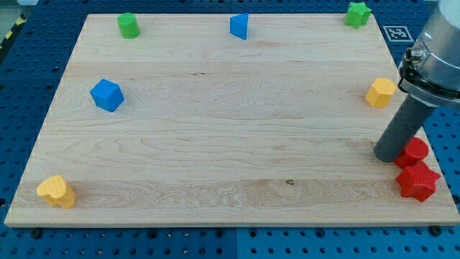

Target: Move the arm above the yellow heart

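The yellow heart (pixel 56 191) lies at the board's bottom left corner. My tip (pixel 388 155) rests on the board at the far right, just left of a red round block (pixel 415 152) and above-left of a red star (pixel 417 181). The tip is almost the full board width away from the yellow heart. The rod's upper part and the arm's grey body (pixel 435 54) fill the view's upper right.
A blue cube (pixel 107 95) lies at the left. A green cylinder (pixel 129 26), a blue triangular block (pixel 240 26) and a green star (pixel 357 14) lie along the top edge. A yellow hexagon (pixel 380 93) lies at the right, above the tip.
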Robot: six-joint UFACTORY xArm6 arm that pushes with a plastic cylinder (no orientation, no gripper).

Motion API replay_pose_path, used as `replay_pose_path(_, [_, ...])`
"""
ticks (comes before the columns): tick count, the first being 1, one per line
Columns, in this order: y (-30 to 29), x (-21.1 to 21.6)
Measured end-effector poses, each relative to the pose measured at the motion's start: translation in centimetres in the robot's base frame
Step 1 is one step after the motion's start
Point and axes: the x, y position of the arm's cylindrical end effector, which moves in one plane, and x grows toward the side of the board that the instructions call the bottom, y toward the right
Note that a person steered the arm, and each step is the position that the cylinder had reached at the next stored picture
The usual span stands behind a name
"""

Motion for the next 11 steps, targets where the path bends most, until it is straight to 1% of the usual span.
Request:
replay_pose_path(1, [-0.2, -1.0])
replay_pose_path(2, [-0.4, -2.9])
replay_pose_path(3, [-4.4, -3.2])
replay_pose_path(4, [-10.8, -1.7])
replay_pose_path(6, [-11.5, -1.6])
replay_pose_path(7, [-17.3, -1.6])
replay_pose_path(9, [-32.3, -1.6])
replay_pose_path(11, [-49.4, -1.6])
